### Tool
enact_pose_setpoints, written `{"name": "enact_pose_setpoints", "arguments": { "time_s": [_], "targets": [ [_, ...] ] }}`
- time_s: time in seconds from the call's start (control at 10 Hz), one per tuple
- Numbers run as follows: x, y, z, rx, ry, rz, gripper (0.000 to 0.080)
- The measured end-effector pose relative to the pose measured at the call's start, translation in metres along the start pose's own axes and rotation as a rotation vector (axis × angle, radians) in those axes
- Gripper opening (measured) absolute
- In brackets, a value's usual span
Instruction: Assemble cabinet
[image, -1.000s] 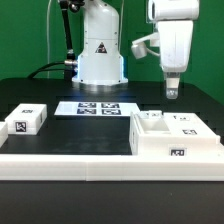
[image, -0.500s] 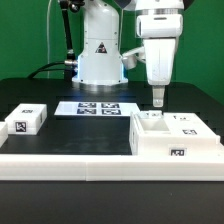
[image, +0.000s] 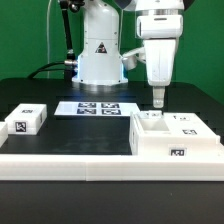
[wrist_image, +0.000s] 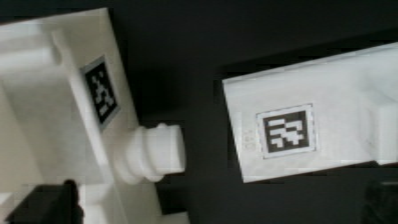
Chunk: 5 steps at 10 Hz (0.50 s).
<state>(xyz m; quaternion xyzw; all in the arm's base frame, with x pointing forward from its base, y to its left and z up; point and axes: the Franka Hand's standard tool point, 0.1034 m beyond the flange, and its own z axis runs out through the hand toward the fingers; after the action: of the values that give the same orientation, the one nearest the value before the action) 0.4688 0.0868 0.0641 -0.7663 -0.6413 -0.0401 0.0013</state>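
Observation:
The cabinet (image: 175, 138), a large white box-shaped body with black-and-white tags, stands at the exterior view's right by the front ledge. My gripper (image: 157, 99) hangs just above its far left corner, pointing down and touching nothing. The wrist view shows a white tagged part (wrist_image: 63, 110) with a short round peg (wrist_image: 157, 150), and a second white tagged part (wrist_image: 294, 125) across a dark gap. I cannot tell which of these belongs to the cabinet. My gripper (wrist_image: 214, 208) shows there with its jaws wide apart and empty. One dark fingertip (wrist_image: 43, 205) shows beside the peg part.
A small white tagged block (image: 25, 120) lies at the exterior view's left. The marker board (image: 97, 107) lies in the middle before the robot base (image: 100, 55). A long white ledge (image: 80, 163) runs along the front edge.
Since one second ago my gripper has moved toward the exterior view's left and a little down, and the wrist has turned. It has moved only slightly in the last half second.

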Motion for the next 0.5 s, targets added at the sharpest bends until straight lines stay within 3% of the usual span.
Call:
{"name": "enact_pose_setpoints", "arguments": {
  "time_s": [0.2, 0.5],
  "targets": [
    [0.000, -0.024, 0.008, 0.011, 0.006, -0.018, 0.0797],
    [-0.005, -0.044, 0.021, 0.041, 0.005, -0.037, 0.0797]
  ]
}}
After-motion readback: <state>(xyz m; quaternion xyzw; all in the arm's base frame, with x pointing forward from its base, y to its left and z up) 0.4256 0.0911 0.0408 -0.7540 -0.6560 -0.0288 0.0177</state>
